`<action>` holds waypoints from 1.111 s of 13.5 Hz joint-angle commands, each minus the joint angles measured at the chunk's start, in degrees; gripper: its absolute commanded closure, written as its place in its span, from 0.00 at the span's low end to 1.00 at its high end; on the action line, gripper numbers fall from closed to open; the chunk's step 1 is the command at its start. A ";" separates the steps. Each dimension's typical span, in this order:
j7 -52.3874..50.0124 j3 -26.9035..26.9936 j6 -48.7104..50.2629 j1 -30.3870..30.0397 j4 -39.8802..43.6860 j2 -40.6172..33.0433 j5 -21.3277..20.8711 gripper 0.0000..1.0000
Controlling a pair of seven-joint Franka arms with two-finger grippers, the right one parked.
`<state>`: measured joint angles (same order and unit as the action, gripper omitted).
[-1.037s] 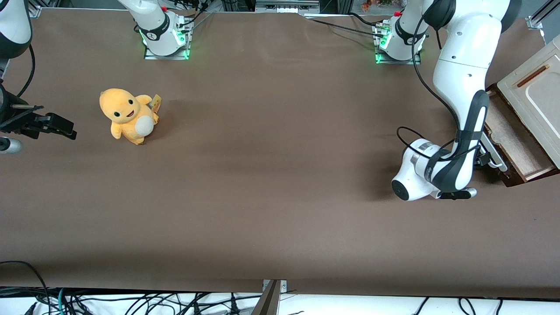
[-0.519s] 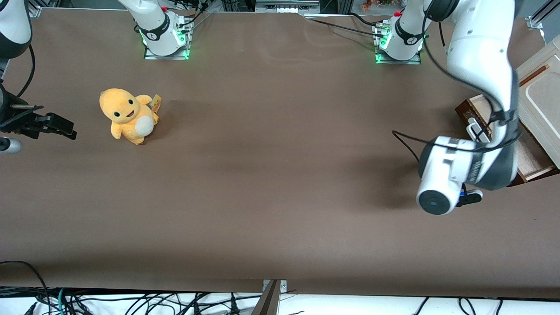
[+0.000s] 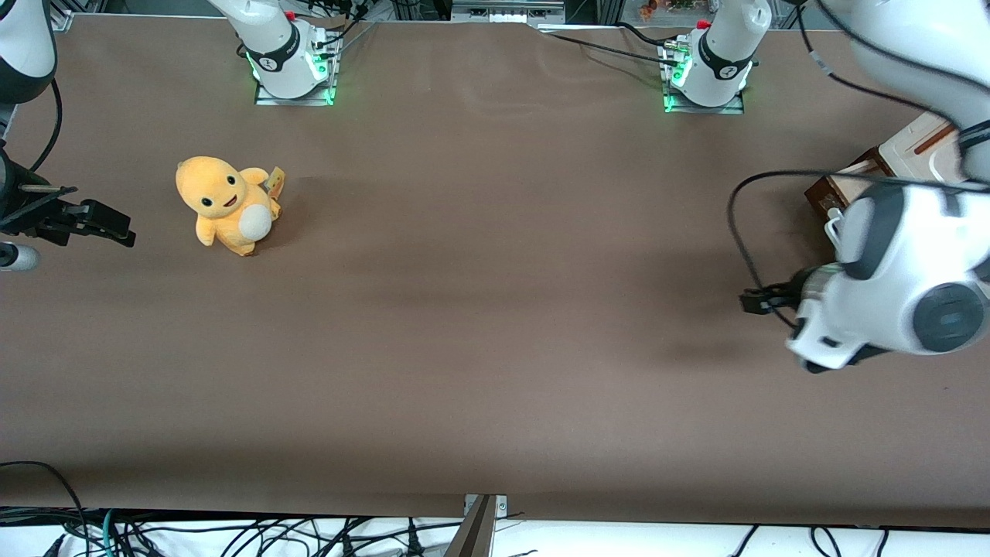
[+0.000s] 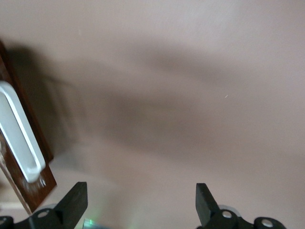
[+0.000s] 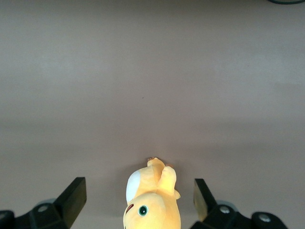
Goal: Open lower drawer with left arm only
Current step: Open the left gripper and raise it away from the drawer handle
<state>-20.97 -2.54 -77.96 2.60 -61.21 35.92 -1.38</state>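
Note:
The lower drawer [image 3: 821,192] is dark brown and stands pulled out of the cream-white cabinet [image 3: 916,139] at the working arm's end of the table. My left arm's raised wrist [image 3: 889,294] covers most of it, leaving one end of its white bar handle [image 3: 834,220] showing. In the left wrist view the drawer front [image 4: 29,190] and the handle [image 4: 18,136] lie off to one side. My left gripper [image 4: 140,206] is open and empty, above bare table and apart from the handle.
A yellow plush toy [image 3: 228,205] sits on the brown table [image 3: 495,309] toward the parked arm's end, and also shows in the right wrist view [image 5: 152,202]. The two arm bases [image 3: 294,58] [image 3: 708,66] stand along the table edge farthest from the front camera.
My left arm has left the drawer handle and risen, swinging up and toward the middle of the table. The drawer has stayed pulled out.

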 commanded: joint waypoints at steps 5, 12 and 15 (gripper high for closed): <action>25.27 4.47 -17.32 -1.54 -28.25 -24.29 3.49 0.00; 25.02 3.59 -6.60 -0.49 -28.61 -33.71 2.96 0.00; 25.63 3.50 -6.33 -0.40 -30.97 -34.59 2.87 0.00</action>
<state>2.91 0.71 -84.16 2.04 -88.96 2.88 0.42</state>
